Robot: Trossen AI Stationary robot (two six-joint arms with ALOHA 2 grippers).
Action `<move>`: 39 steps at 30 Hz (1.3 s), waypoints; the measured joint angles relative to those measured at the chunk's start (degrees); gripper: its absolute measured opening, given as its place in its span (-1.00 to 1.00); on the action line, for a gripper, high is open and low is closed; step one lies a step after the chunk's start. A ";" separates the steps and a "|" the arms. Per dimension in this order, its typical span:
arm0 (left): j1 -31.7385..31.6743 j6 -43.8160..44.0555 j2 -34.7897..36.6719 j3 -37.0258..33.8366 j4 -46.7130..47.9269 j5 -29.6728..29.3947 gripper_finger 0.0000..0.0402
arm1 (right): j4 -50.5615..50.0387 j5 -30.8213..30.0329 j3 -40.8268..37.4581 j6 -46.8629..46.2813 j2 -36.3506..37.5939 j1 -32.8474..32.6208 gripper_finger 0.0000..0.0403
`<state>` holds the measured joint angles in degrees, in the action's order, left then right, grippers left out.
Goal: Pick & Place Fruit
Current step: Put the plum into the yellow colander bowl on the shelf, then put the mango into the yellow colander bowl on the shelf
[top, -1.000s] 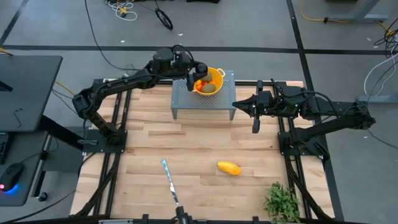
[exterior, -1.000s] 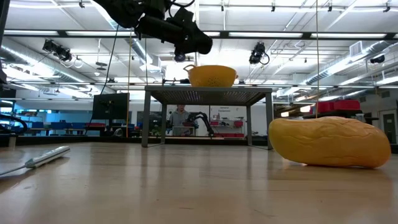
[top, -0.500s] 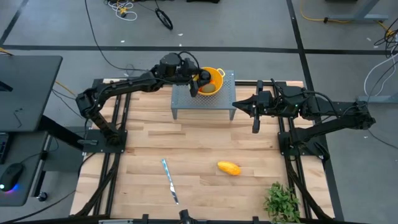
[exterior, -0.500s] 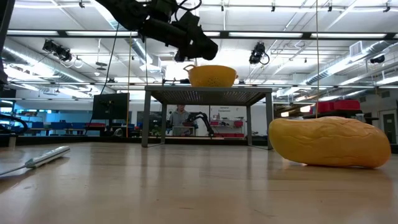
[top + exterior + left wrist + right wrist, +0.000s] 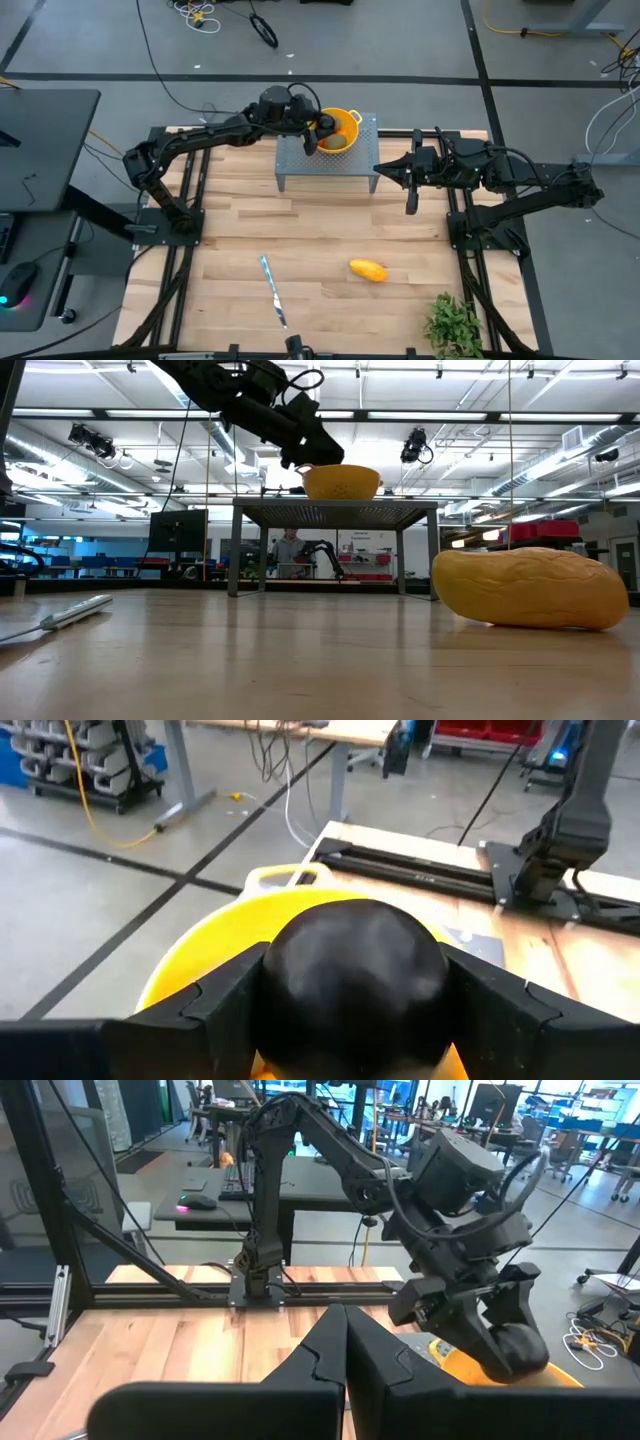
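Left gripper (image 5: 355, 982) moved over yellow colander (image 5: 341, 129), jaws pinching dark round fruit (image 5: 356, 970); right jaws pressed together.

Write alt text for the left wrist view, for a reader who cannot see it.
The left hand grips a dark round fruit between its two fingers, just above a yellow colander. Beyond lie the wooden table edge, part of the other arm's base, and a grey workshop floor.

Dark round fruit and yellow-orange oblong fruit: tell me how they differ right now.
The dark round fruit is clamped in the left gripper over the yellow colander; the yellow-orange oblong fruit lies free on the table. One is near-black and round, the other bright and elongated. Neither is in the colander yet.
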<state>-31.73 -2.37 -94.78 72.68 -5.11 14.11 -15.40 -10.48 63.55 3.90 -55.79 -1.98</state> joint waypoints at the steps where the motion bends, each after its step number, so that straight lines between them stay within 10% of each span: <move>1: 0.00 0.00 0.00 0.00 0.41 -0.06 0.32 | -0.02 0.02 0.00 0.00 -0.01 0.00 -0.98; 39: 0.26 -1.72 0.02 0.00 0.70 -2.99 0.67 | -0.24 0.09 0.00 0.02 0.00 0.00 -0.98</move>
<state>-31.46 -4.09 -94.76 72.69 -4.41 11.12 -15.64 -10.39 63.55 3.92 -55.79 -1.98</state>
